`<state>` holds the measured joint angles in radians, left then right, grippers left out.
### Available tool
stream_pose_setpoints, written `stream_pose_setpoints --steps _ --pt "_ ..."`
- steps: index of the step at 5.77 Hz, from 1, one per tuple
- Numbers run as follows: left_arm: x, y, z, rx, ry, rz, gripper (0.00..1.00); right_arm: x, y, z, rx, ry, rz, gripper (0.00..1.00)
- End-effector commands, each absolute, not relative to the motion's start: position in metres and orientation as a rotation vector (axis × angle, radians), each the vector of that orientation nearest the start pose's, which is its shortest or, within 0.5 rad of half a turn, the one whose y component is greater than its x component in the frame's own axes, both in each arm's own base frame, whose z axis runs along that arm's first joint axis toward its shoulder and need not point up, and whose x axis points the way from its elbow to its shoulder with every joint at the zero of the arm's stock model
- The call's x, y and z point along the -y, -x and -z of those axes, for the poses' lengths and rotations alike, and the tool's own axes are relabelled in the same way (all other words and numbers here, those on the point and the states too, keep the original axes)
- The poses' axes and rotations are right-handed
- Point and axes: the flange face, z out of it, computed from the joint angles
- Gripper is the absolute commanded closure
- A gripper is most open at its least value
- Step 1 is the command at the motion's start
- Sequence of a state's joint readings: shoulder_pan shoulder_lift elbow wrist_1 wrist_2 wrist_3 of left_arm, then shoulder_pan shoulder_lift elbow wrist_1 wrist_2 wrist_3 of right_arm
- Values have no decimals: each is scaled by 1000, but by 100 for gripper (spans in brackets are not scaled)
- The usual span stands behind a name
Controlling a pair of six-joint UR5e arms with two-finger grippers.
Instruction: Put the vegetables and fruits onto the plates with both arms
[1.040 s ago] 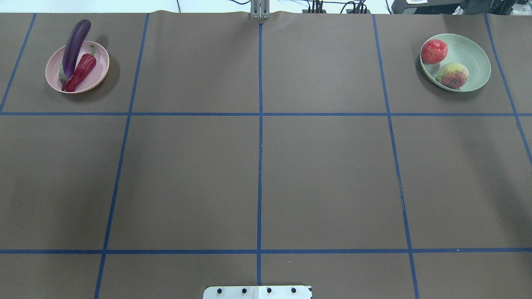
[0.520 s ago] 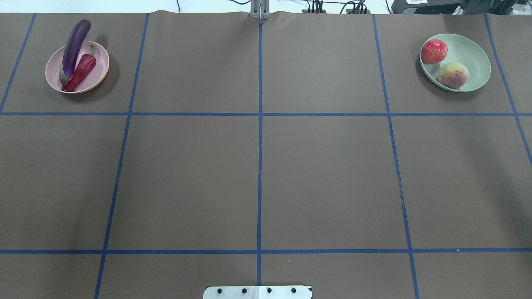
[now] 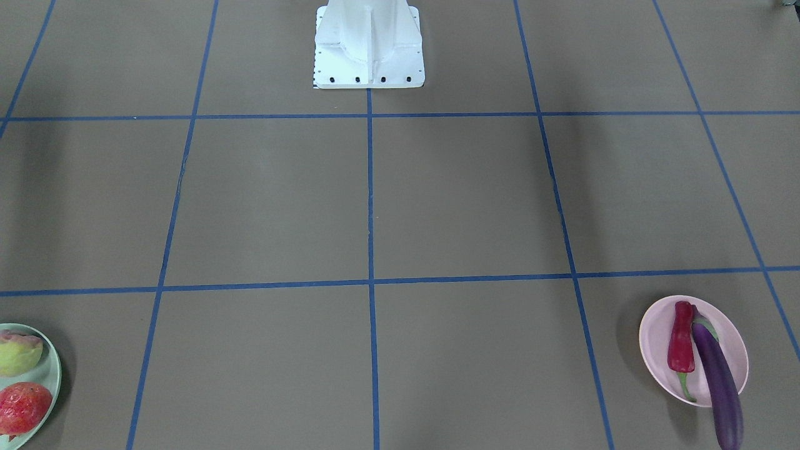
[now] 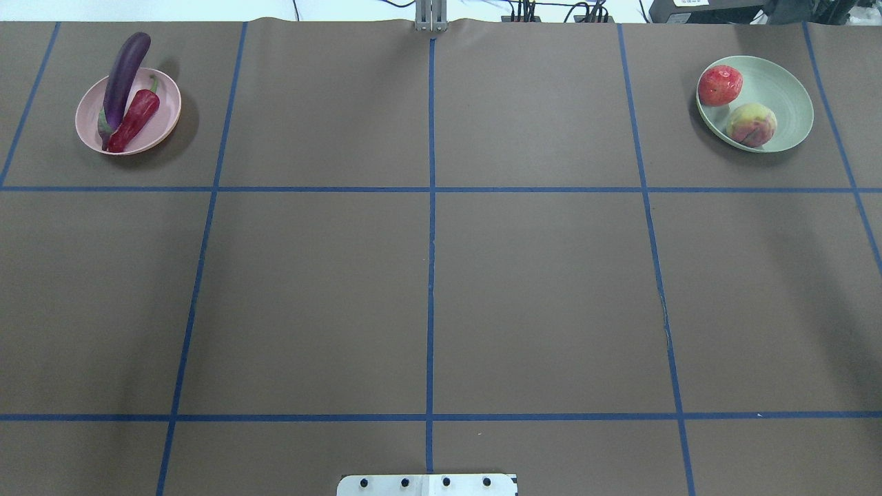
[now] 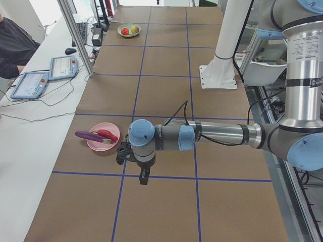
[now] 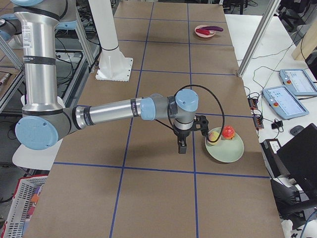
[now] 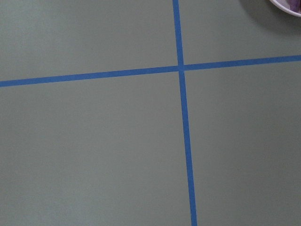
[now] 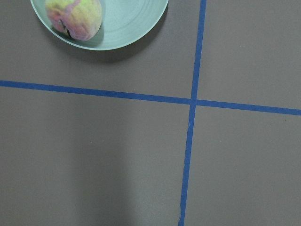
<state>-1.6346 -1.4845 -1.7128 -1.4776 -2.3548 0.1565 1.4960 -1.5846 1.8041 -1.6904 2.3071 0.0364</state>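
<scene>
**Pincers.** Left pincer (image 5: 144, 177): points down over bare worktop (image 4: 310, 289), near the pink plate (image 4: 164, 110). Seen only from the side, so I cannot tell whether it is wide or narrow. Right pincer (image 6: 182, 146): points down near the mint-green plate (image 4: 785, 86). Its spread likewise cannot be told. Neither visibly carries anything.

**Produce.**
- Far left, on the pink plate: eggplant (image 4: 125, 69) and chili pepper (image 4: 136, 117), touching side by side.
- Far right, on the mint-green plate: pomegranate (image 4: 720, 85) and peach (image 4: 751, 125), both toward its left rim.

All four pieces look placed, so the task appears finished.

**Surroundings.** Blue tape grid (image 4: 431, 207), white base block (image 3: 369, 44), and teach pendants (image 6: 285, 101) off the worktop.

**Hazards.**
- The eggplant overhangs the pink plate's far rim, and a knock from the left arm could tip it out.
- The pomegranate sits at the rim and could roll off if the plate is nudged.

**Markings.** No brand, label or writing is legible, and the pendant screens are too small to read.
</scene>
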Motion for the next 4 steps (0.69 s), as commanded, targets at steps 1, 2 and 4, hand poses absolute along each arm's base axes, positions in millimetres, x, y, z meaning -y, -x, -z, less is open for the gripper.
stream_pose_setpoints --steps 1,2,4 --pt "444 91 -641 -784 -44 -71 0 487 -31 -565 740 -56 72 0" --pt "436 90 -648 -787 -31 -66 0 487 -31 -566 740 -54 72 0" --pt "435 90 -649 -785 -28 -65 0 486 -31 -566 740 -54 72 0"
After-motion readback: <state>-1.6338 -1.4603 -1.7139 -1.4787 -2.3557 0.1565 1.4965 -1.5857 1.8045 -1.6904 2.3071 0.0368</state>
